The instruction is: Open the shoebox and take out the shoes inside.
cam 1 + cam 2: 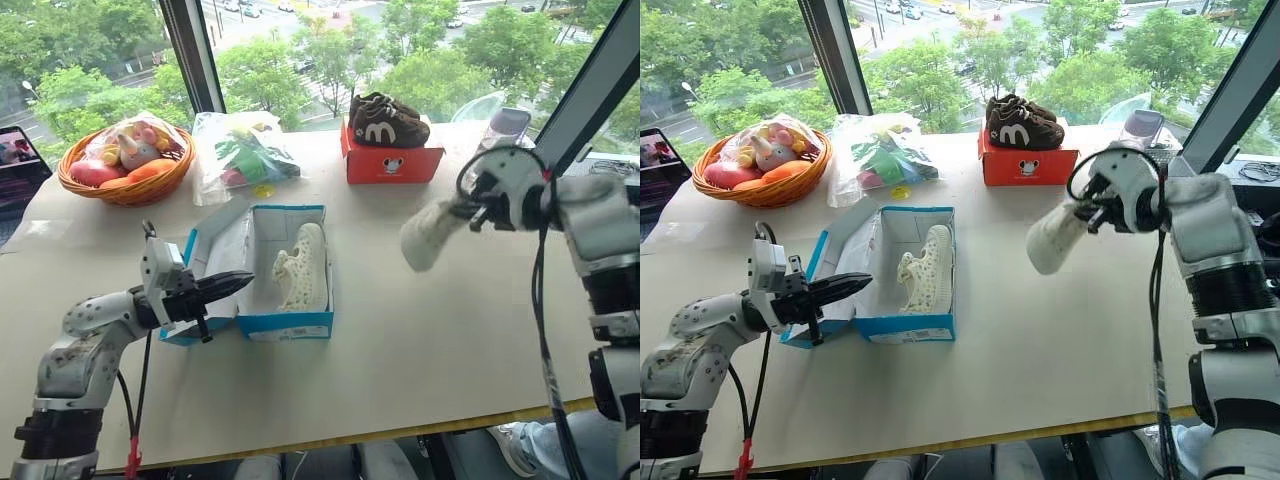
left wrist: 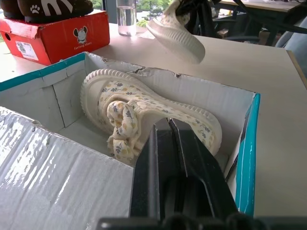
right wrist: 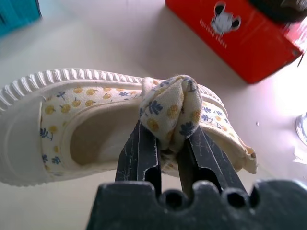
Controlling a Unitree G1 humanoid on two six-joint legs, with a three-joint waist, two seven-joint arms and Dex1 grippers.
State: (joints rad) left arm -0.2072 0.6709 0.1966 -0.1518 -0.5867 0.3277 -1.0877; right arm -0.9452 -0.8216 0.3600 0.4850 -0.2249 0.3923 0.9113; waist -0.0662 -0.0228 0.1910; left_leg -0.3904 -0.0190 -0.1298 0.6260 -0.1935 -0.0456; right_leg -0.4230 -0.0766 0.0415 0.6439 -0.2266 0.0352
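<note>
One shoe [image 1: 303,266] in the shoebox [image 1: 290,322], red box [image 1: 392,163] behind.

Robot arms, catalogue of appearance.

Left arm [image 1: 95,330]: white-grey moulded shell segments, scuffed and speckled with dark marks, with black joint bands between them. A boxy light-grey wrist module [image 1: 160,268] sits behind the left hand [image 1: 240,282], which has two black, tapered fingers with flat matte faces. A thin black cable [image 1: 140,385] hangs below the arm, ending in a small red tag [image 1: 132,462].

Right arm [image 1: 1215,240]: the same white-grey shells, cleaner, with black ribbed collars at the joints. The right hand [image 3: 167,143] has two black fingers, faintly scratched, rising from a black base with round holes, possibly screw seats. Black cables [image 1: 1157,330] loop over the wrist and trail down the forearm.
</note>
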